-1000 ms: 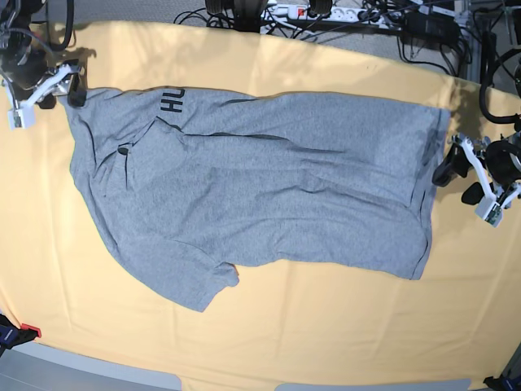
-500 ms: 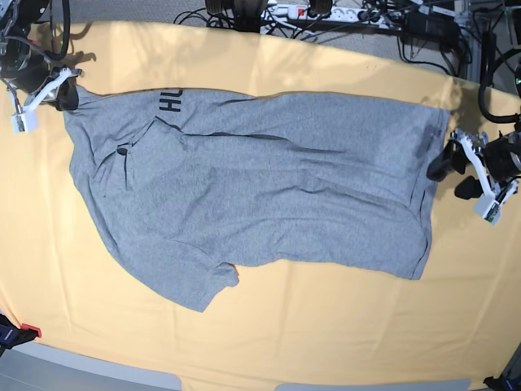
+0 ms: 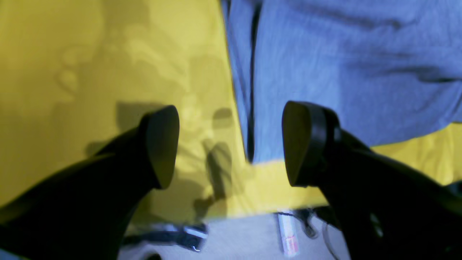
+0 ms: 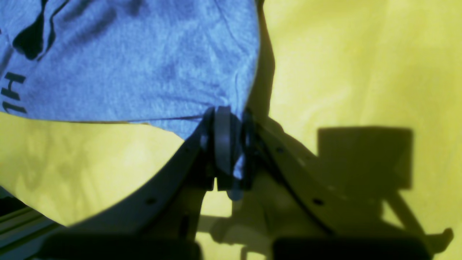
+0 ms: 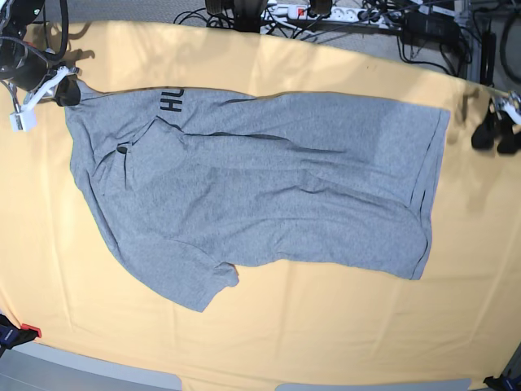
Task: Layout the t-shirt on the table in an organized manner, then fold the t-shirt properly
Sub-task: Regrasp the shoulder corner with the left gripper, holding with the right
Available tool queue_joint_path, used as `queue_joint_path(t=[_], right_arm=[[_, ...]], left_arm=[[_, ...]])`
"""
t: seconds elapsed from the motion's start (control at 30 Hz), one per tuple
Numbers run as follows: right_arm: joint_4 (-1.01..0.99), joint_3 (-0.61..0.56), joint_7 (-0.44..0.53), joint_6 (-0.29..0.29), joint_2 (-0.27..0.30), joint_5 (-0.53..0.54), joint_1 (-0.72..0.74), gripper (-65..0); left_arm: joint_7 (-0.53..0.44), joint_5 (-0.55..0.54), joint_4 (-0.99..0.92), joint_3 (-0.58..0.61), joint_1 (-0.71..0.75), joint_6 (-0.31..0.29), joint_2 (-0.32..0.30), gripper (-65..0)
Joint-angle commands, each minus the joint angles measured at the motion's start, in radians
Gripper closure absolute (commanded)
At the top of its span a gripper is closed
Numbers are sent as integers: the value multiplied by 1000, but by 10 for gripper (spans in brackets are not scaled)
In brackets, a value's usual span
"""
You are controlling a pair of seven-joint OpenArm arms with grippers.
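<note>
Cables (image 5: 326, 18) behind table (image 5: 326, 326); right tool (image 4: 227, 151) clamps t-shirt (image 5: 269, 187), left tool (image 3: 231, 144) agape

only readable bit is black block lettering "HU" on the t-shirt (image 5: 244, 187), up by its far edge near the surface's far-left corner, rest folded under, nothing else legible

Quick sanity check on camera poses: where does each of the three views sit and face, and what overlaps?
Base: overhead, looking down on the pale orange-peach cloth table and heather-grey cotton t-shirt; right gripper at its left edge, left gripper at its right.
Left wrist: behind the open left gripper, facing the shirt's hem corner and the table edge.
Right wrist: behind the right gripper, shut on a shirt corner.
Shared: all three show shirt and table.
</note>
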Motion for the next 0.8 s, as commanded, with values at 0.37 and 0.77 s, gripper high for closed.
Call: queue_joint_path(t=[0.37,0.77], right_arm=[[13,6,-2,5,18,34,-2,0],[13,6,-25,5,18,48,-2,0]], left_arm=[[-214,203,11,69,47,68,99,-450],[-251,286,11,258,44,95,99,-450]])
